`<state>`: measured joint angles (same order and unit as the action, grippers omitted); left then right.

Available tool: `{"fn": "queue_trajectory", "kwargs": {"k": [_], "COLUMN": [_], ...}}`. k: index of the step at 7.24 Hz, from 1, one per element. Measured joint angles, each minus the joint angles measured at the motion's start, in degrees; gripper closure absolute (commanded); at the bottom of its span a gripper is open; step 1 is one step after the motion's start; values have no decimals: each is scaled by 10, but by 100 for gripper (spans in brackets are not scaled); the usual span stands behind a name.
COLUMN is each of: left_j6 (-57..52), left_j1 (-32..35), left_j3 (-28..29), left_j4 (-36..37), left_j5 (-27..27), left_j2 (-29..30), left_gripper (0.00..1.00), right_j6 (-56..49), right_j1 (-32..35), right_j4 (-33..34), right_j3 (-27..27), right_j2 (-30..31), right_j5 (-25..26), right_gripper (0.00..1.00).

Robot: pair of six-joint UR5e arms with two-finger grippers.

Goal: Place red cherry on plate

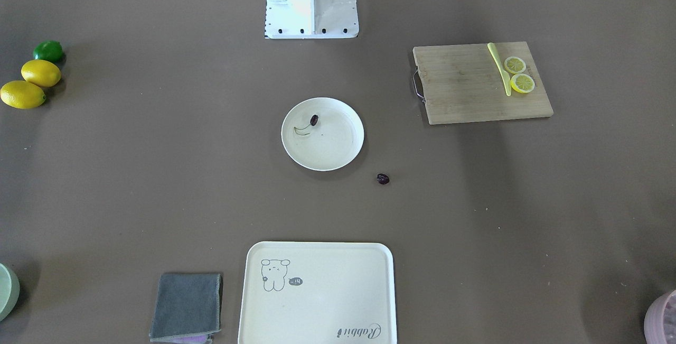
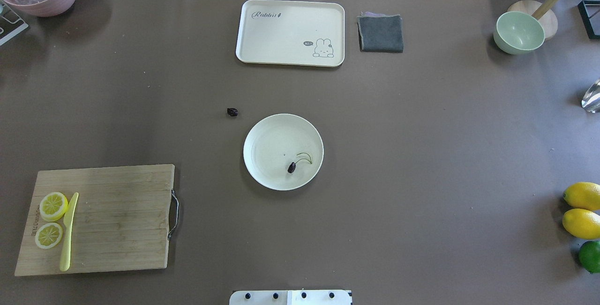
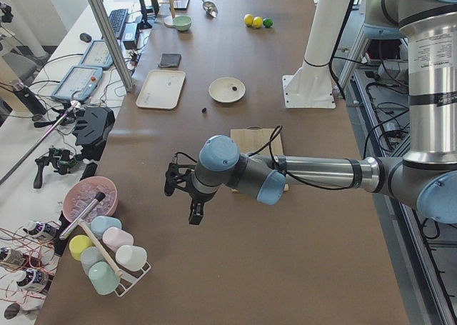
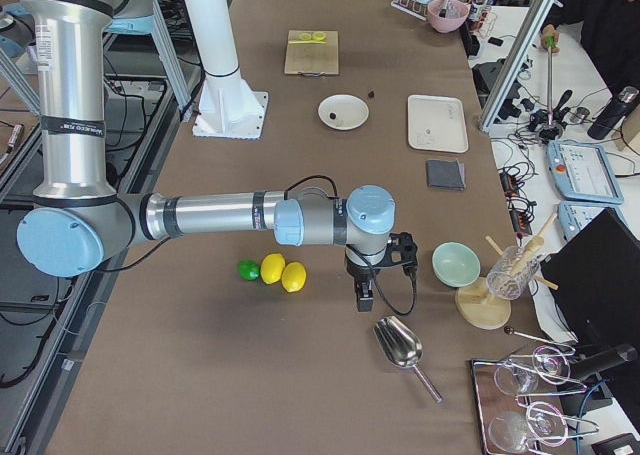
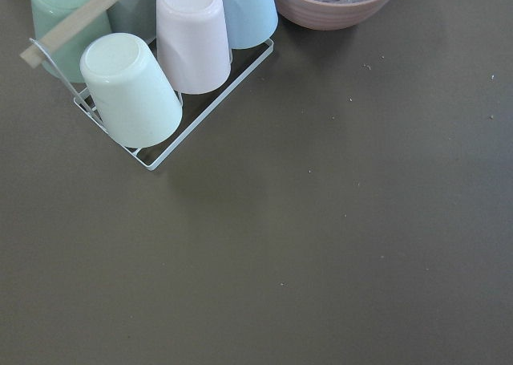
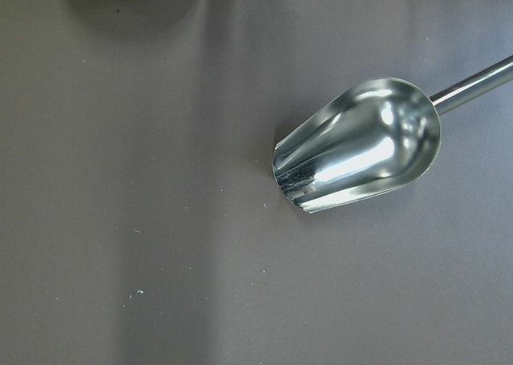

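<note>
- While both arms reach over the far ends of the brown counter (image 2: 422, 155), the tiny dark-maroon red cherry (image 2: 291, 167) with its thin curved green stem lies inside the round cream-white plate (image 2: 269, 141), on the half nearer the robot's base and about midway between the centre and the rim.
- Loose stemless dark cherry (image 2: 232, 112) on the counter near the plate, not touching it — on the side toward the rectangular cream tray (image 2: 281, 33).
- Bamboo cutting board (image 2: 117, 216) is well apart from the plate and carries two lemon slices and a yellow-green knife.
- Left pincer (image 3: 182, 200) points down near the rack of pastel cups (image 5: 160, 68). It shows only in a side view, so released or clenched — cannot tell.
- Right pincer (image 4: 364, 291) points down beside the shiny metal scoop (image 6: 361, 144). Its state cannot be told either.
</note>
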<state>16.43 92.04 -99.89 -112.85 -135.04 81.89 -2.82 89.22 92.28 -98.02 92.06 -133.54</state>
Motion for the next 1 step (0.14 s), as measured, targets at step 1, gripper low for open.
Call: {"fn": "queue_trajectory", "kwargs": {"k": [1], "left_j6": [0], "left_j1": [0], "left_j3": [1], "left_j4": [0], "left_j5": [-1], "left_j2": [0], "left_gripper": [2], "right_j6": [0], "right_j1": [0], "right_j4": [0], "right_j3": [0], "right_j2": [0], "right_j5": [-1], "right_gripper": [0]}}
